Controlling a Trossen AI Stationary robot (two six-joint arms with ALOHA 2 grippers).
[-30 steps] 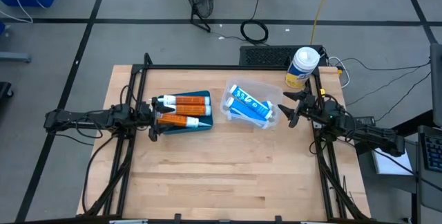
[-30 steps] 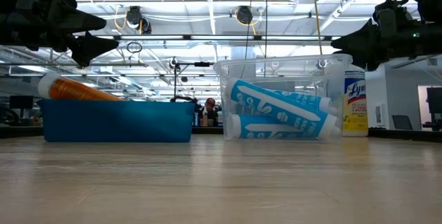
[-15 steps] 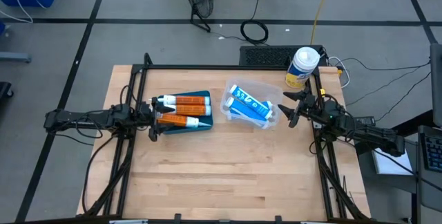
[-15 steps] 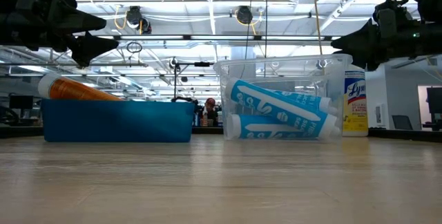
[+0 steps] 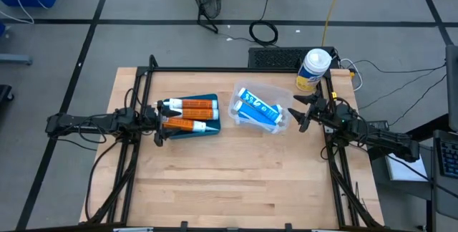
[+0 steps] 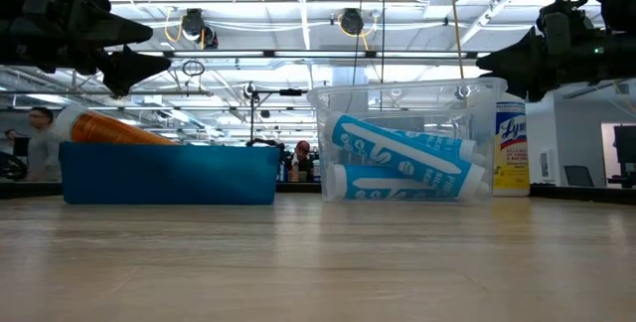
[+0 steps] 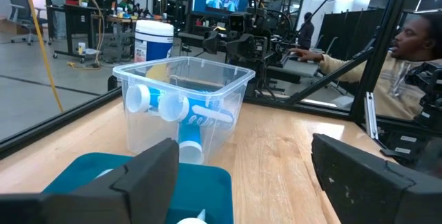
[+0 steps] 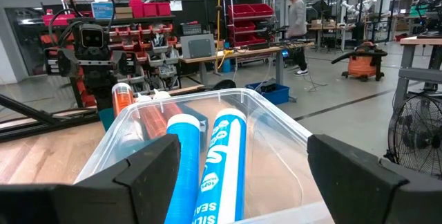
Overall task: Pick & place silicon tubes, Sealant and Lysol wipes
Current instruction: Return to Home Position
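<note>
Three orange nozzle tubes [image 5: 187, 115] lie on their sides in a blue tray [image 5: 213, 131] at the table's middle left. Three slim blue tubes [image 5: 257, 108] lie stacked in a clear plastic bin [image 6: 402, 93] to its right. The Lysol wipes [image 5: 313, 69], a yellow canister with a white top, stand upright at the far right corner. My left gripper [image 5: 159, 122] hovers open and level over the tray's left end. My right gripper [image 5: 300, 112] hovers open and level just right of the bin. Neither holds anything.
A black frame [image 5: 236, 69] runs along the table's far edge and down both sides. Bare wooden tabletop [image 5: 229, 182] fills the near half. People show in the room beyond the table [image 7: 407, 51] [image 8: 297, 10].
A person has come into the low view in the room behind the tray's left end. Both arms and all objects have kept still.
</note>
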